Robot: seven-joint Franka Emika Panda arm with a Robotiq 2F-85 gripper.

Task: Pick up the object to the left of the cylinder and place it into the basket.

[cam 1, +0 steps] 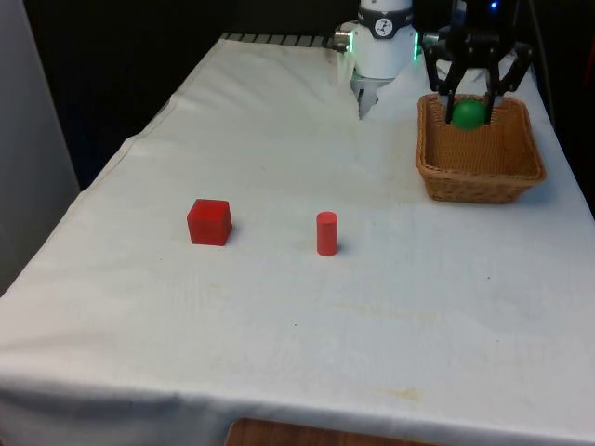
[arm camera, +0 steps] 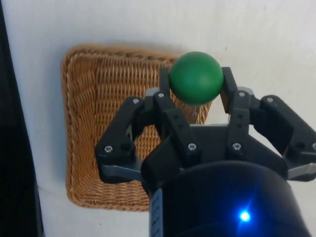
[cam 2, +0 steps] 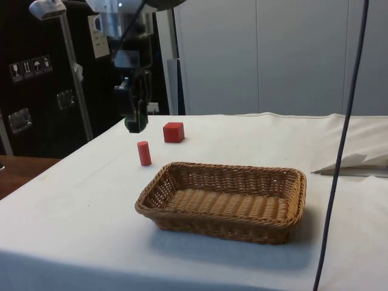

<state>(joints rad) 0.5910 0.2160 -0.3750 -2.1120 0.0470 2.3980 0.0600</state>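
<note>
My gripper (cam 1: 469, 110) is shut on a green ball (cam 1: 468, 114) and holds it in the air over the near left corner of the wicker basket (cam 1: 479, 186). In the wrist view the green ball (arm camera: 195, 77) sits between the two black fingers (arm camera: 230, 91), above the rim of the basket (arm camera: 98, 123). The side view has the gripper (cam 2: 136, 125) hanging above the table beyond the basket (cam 2: 224, 215). A red cube (cam 1: 209, 222) lies at the front view's left of an upright red cylinder (cam 1: 326, 233). Both stand apart from the basket.
The basket's inside looks bare. A dark cable (cam 2: 339, 151) hangs down in front of the side view. A fold of white cloth (cam 2: 354, 163) lies past the basket. The table's near edge (cam 1: 297, 409) drops off in the front view.
</note>
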